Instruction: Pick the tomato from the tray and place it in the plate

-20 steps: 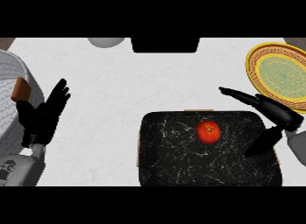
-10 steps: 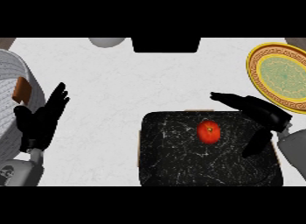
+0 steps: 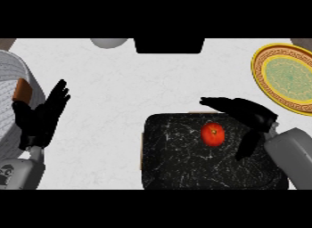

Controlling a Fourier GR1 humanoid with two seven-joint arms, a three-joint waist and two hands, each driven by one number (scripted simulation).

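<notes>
Closer now, the right hand [image 3: 247,113] has slid left over the tray [image 3: 178,156], its fingers [image 3: 215,101] spread and grasping nothing, arched beside the tomato [image 3: 212,134] lying on the tray. It looks light, smooth and easily bruised, so I'd cup its sides gently.

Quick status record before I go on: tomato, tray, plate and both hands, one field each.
tomato: red, on the tray, just beyond its middle, not held
tray: black, marbled, on the counter
plate: yellow rim, green centre, holds nothing, at the counter's right edge
right hand: open, just right of the tomato, fingers arched beyond it, no contact visible
left hand: open, resting at the view's left
task state: tomato not yet picked
</notes>
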